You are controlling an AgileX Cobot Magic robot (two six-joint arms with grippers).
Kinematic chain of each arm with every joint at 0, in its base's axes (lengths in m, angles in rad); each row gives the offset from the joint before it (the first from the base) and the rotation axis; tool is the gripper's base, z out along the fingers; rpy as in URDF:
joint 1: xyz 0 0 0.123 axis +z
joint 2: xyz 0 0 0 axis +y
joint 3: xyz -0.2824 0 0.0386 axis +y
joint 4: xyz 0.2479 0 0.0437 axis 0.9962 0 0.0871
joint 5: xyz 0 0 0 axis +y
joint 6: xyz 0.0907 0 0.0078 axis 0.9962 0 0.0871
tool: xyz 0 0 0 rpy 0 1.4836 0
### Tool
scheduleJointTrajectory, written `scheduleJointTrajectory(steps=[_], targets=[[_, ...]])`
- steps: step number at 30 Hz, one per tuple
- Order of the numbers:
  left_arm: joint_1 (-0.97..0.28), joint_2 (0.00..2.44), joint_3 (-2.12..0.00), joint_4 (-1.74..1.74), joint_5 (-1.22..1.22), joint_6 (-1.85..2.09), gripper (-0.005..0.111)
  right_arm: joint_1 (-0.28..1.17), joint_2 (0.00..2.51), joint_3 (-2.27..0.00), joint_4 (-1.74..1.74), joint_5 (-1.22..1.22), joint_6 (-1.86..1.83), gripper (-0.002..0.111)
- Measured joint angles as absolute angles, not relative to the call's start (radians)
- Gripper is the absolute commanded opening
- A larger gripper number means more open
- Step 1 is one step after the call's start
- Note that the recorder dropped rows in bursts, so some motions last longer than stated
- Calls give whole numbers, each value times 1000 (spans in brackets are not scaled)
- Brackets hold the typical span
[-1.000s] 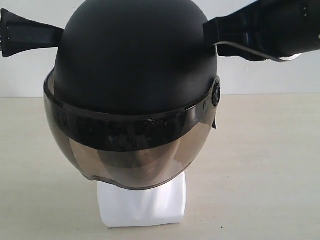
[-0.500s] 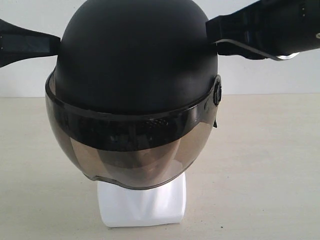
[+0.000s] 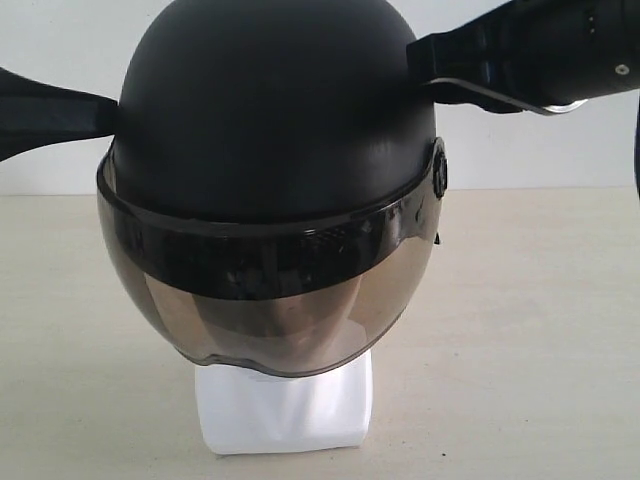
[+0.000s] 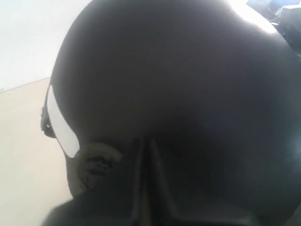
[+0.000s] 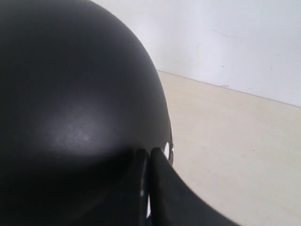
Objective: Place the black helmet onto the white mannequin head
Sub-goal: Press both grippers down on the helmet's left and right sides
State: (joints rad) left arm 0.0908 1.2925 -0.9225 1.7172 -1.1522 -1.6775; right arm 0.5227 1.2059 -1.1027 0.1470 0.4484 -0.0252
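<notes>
The helmet (image 3: 270, 120) has shifted slightly right over the white head (image 3: 285, 410). The left gripper (image 3: 106, 113) and right gripper (image 3: 418, 62), fingers (image 5: 164, 197) pressed together, touch its sides.

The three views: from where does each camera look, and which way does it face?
Exterior view: in front, facing the black helmet on the white mannequin head; left gripper and right gripper show at its sides.
Left wrist view: behind the left gripper, facing the helmet.
Right wrist view: behind the right gripper, facing the opposite side.
All share the helmet.
</notes>
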Motion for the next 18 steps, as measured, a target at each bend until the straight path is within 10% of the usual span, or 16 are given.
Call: scheduleJointTrajectory(steps=[18], targets=[[81,1198,-884,1741,-1197,-1715,4,523,1231,-1103,164,441,-25,0]])
